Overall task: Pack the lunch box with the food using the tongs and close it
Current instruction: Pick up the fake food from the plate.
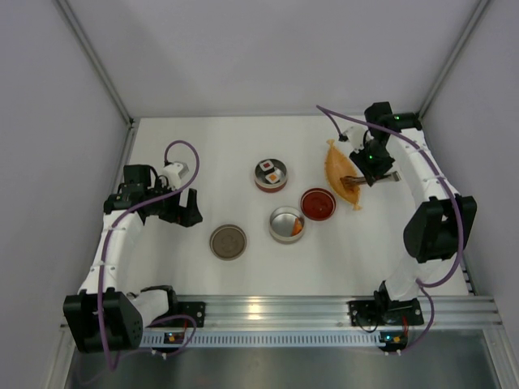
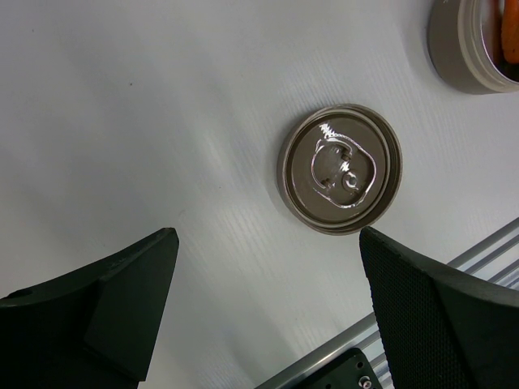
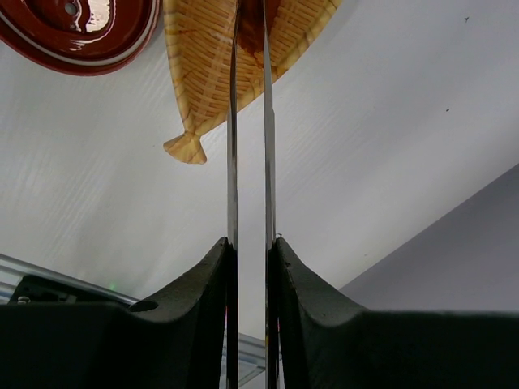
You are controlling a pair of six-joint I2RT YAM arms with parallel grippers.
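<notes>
From above, the right arm runs up the right edge of the bench toward the far right corner, elbow raised. Its claw hangs over the orange boat-shaped tray. The food sits mid-bench, well apart from that claw: a white block in a round tin, and orange chunks in an open tin, with a red lid between the tray and the tins. The left arm bends in from the left edge, its claw near a flat metal lid.

At the right wrist, the tongs are pinched between the two fingers. The blades are squeezed narrow and almost parallel, and they run out over the tray.

At the left wrist, the claw gapes wide with nothing in it. The metal lid lies flat on the bench beyond the fingers, untouched.
</notes>
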